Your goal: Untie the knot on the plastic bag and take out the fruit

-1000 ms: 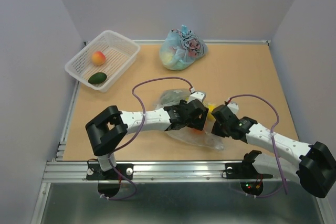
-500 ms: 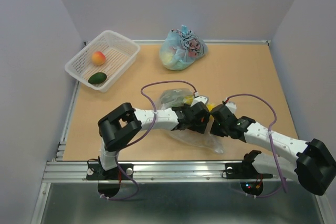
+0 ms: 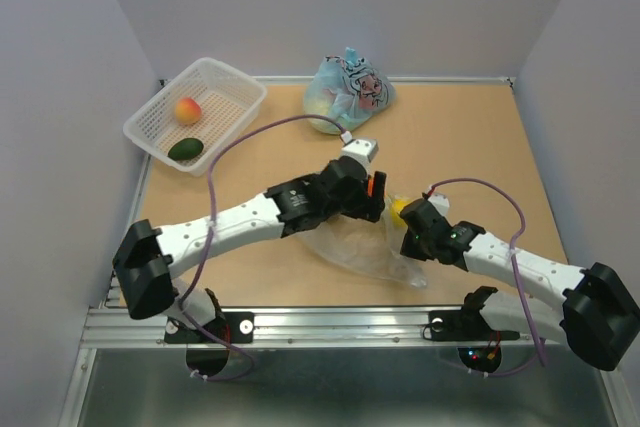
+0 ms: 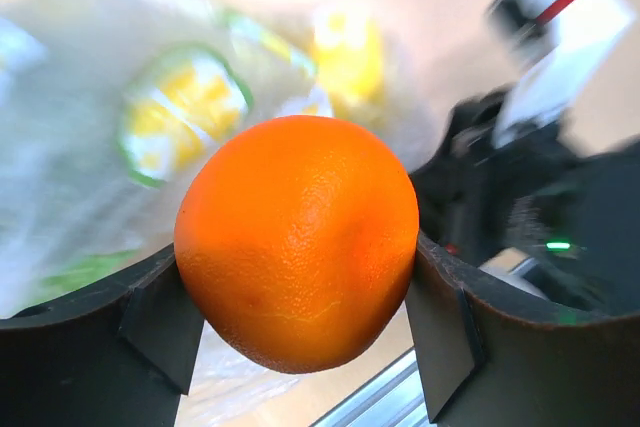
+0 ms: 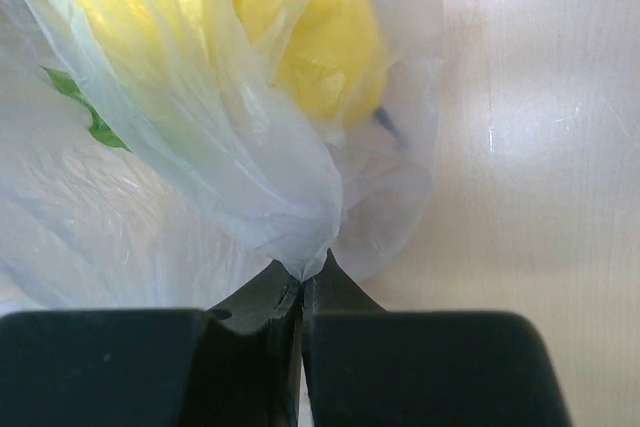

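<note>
The clear plastic bag (image 3: 365, 252) lies on the table near the front middle, with a yellow fruit (image 3: 399, 210) showing at its right end. My left gripper (image 3: 376, 192) is shut on an orange (image 4: 297, 241) and holds it above the bag; in the top view only a sliver of the orange (image 3: 378, 186) shows. My right gripper (image 3: 408, 244) is shut on a fold of the plastic bag (image 5: 290, 197), with a yellow fruit behind the film. A peach (image 3: 187, 110) and a dark green avocado-like fruit (image 3: 186, 149) lie in the basket.
A white mesh basket (image 3: 240, 97) stands at the back left. A light-blue bag with black cartoon print (image 3: 347, 95) sits at the back middle. Walls close in the table on the left, back and right. A metal rail (image 3: 330, 322) runs along the near edge.
My left gripper has risen out of the bag with the orange. The right gripper has kept its pinch on the bag.
</note>
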You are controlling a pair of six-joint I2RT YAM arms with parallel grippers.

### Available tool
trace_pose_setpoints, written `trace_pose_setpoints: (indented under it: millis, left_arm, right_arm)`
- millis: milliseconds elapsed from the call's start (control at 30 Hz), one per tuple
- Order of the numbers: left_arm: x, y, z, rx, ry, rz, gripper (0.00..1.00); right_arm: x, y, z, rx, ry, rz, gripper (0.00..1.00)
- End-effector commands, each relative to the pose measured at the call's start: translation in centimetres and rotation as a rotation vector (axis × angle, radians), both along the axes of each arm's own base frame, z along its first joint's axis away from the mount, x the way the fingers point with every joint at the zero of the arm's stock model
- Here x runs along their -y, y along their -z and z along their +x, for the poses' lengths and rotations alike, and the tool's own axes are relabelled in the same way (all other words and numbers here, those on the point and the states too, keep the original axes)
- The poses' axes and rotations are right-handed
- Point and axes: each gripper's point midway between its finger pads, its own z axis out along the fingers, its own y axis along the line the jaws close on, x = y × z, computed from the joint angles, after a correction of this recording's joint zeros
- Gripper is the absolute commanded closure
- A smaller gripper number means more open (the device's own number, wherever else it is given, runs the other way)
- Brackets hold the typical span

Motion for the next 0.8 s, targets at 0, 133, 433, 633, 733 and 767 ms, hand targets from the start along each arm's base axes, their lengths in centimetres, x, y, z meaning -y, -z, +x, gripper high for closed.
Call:
trace_pose_setpoints:
  millis: [0, 133, 433, 633, 733, 767]
  left_arm:
    - [-2.3, -10.2, 2.4, 0.140, 0.010, -0.197, 0.45]
    - [-10.7, -15.5, 8.9, 0.251, -0.208, -0.291, 0.45]
    - [-31.7, -12.5, 22.4, 0.291, -0.839, -0.118, 0.40]
    - [-39.9, -9.1, 28.5, 0.233, -1.039, -0.062, 0.29]
    - [-41.9, -7.6, 31.9, 0.219, -1.081, -0.020, 0.17]
    - [-42.3, -7.1, 32.3, 0.206, -1.087, -0.005, 0.12]
  right_arm:
    - [-0.4, -1.0, 1.5, 0.055, 0.009, 0.005, 0.99]
    - [-0.7, -1.5, 1.9, 0.063, -0.009, 0.000, 0.99]
    - [-2.2, -4.0, 3.6, 0.116, -0.103, -0.011, 0.99]
    - [-3.3, -6.1, 4.5, 0.164, -0.196, -0.013, 0.99]
    - [-3.5, -6.6, 4.7, 0.176, -0.224, -0.021, 0.99]
    - [-3.5, -6.7, 4.8, 0.180, -0.235, -0.028, 0.99]
